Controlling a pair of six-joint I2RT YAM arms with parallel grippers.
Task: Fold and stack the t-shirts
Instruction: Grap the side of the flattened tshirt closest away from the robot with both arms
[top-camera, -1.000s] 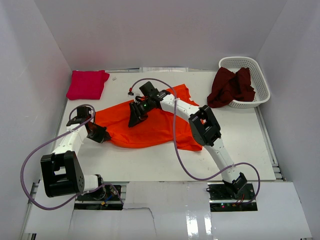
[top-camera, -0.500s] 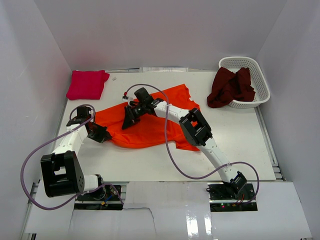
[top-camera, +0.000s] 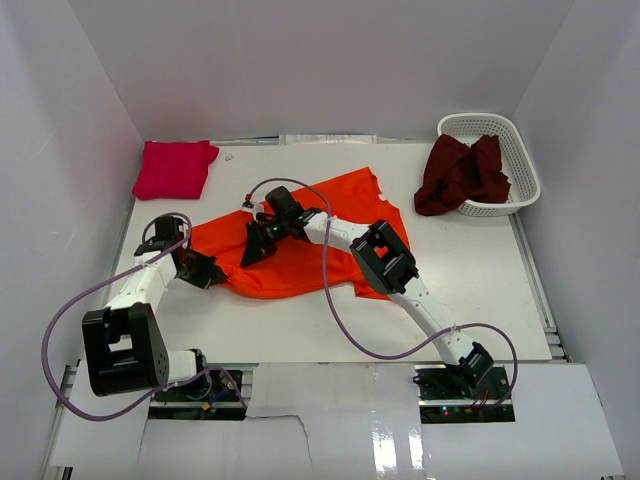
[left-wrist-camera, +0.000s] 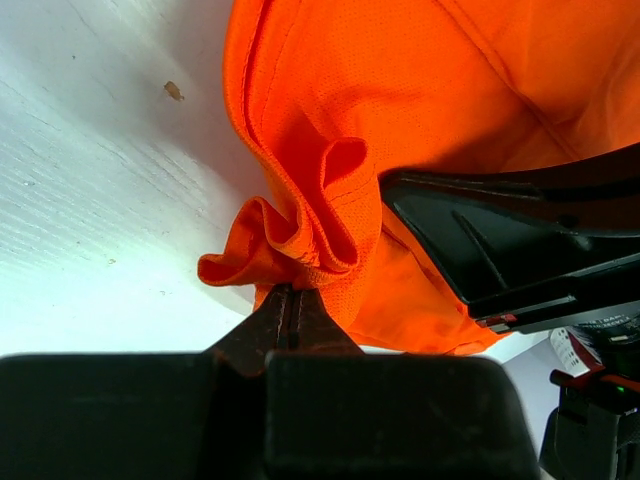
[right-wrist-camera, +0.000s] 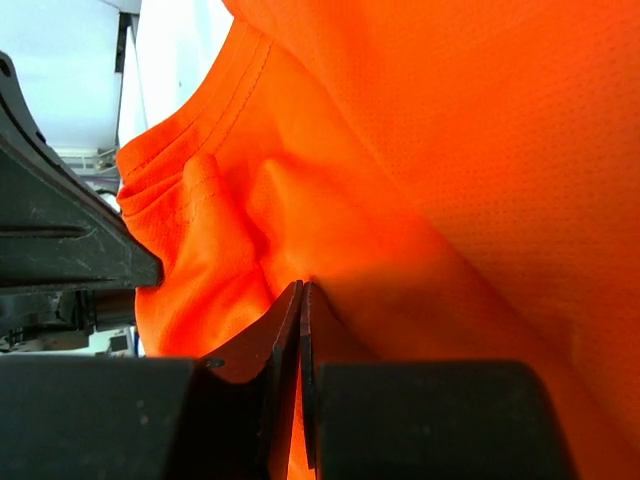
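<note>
Over the last second the right arm has swung left across the orange t-shirt (top-camera: 340, 200). It has carried the right gripper (top-camera: 250, 252) from the middle of the garment toward its left end, and the jaws that stood apart have come together. The cloth's right side has drawn in after it, while the left gripper (top-camera: 212, 272) has barely shifted.

Both grippers now pinch the same shirt. In the right wrist view the two fingers are pressed flat against each other, with a fold of orange mesh caught at their tips. Cloth rises ahead and to the right of them and fills most of the view. In the left wrist view the jaws are clamped tight on a puckered edge of the shirt, with a small ruffle of hem bunched just past the tips. Bare white table (left-wrist-camera: 90, 210) lies to that gripper's left, and the other gripper's black body sits close ahead on its right.

From above, the two grippers are near each other at the shirt's left end, the left one nearer the arm bases. The rest of the orange cloth lies behind the right gripper, under that arm.

A folded magenta t-shirt (top-camera: 175, 168) lies well beyond the left gripper, apart from it. A dark maroon t-shirt (top-camera: 462, 172) spills over the rim of a white basket (top-camera: 480, 119), far off to the right of both.
</note>
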